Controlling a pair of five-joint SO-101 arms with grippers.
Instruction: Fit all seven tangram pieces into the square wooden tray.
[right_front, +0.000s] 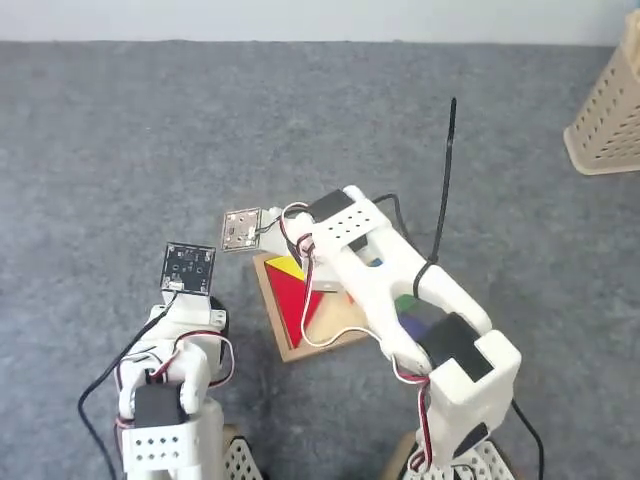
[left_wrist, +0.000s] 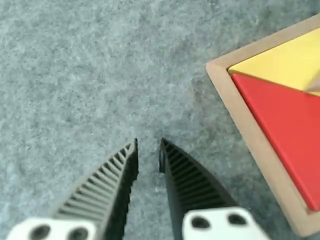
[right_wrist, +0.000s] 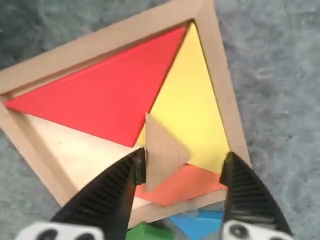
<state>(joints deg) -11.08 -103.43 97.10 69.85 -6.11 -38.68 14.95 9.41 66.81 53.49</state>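
Grey, felt-like worktop (left_wrist: 75, 60) lies under the left end effector (left_wrist: 148, 145), whose ribbed fingers are a narrow slit apart and empty, beside a corner of the square wooden tray (right_wrist: 110, 35). Over the tray the right end effector (right_wrist: 185, 157) gapes wide and grips nothing. A small plain-wood triangle (right_wrist: 162, 152) stands tilted just beside one finger, over the flat orange piece (right_wrist: 105, 100) and yellow triangle (right_wrist: 192, 95) — the blue piece (right_wrist: 200, 225) and green piece (right_wrist: 145, 232) are cut off, their shapes unclear.

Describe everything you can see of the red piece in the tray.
The red piece is a large flat triangle, smooth and painted-looking. It lies flat inside the wooden tray, its longest side along one rim. One shorter side meets the yellow triangle; the other borders bare tray floor. A tan piece sits by its tip.
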